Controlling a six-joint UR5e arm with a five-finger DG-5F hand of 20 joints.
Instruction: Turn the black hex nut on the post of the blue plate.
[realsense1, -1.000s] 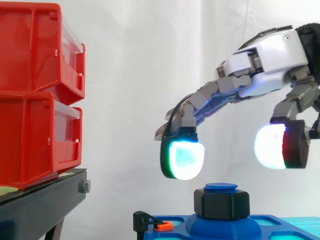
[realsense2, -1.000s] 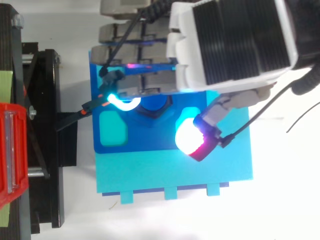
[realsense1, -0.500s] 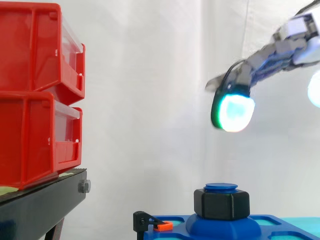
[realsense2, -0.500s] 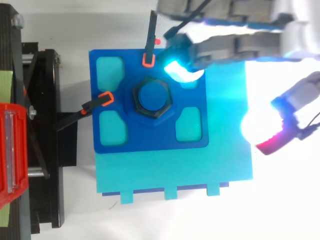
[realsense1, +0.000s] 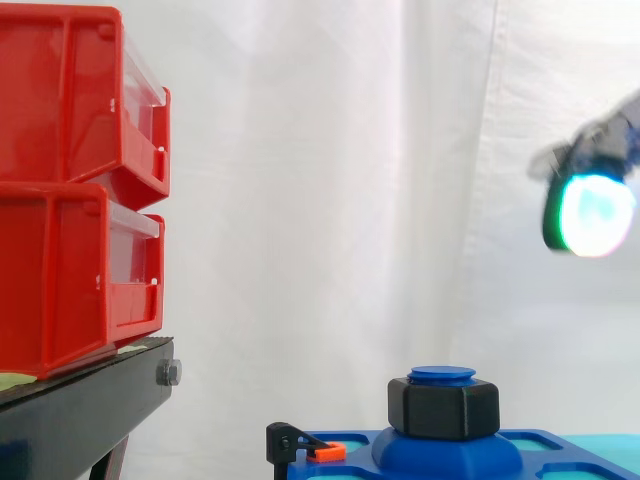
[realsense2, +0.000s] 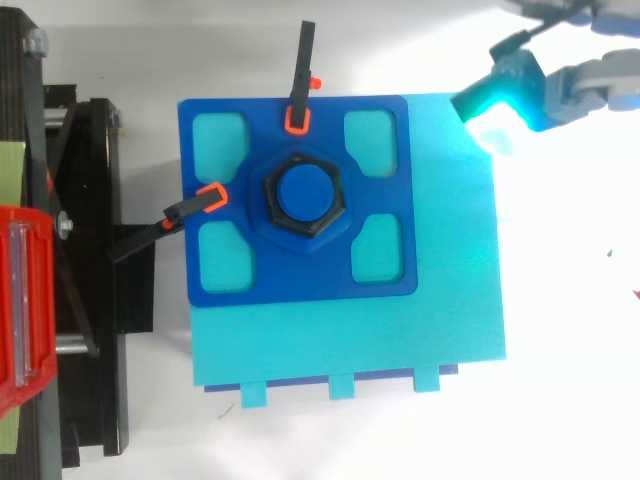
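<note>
The black plastic hex nut (realsense1: 443, 407) sits on the round blue post (realsense2: 303, 191) of the square blue plate (realsense2: 300, 285), well below and left of the robot's hand (realsense1: 592, 212). The hand is most of the way open. If it comes down off-centre, it could glance off the nut's corners without turning it.

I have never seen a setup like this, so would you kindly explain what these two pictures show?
It is a robot arm's hand with fingers; the glowing pad is its own fingertip. One picture looks from beside the work, the other from above. On a turquoise base lies a blue plate with a post, and a black hex nut sits on that post. Two small orange-tipped clips reach the plate's edge. Red bins stand on a black stand alongside. The hand is open, apart from the nut, and holds nothing.
</note>
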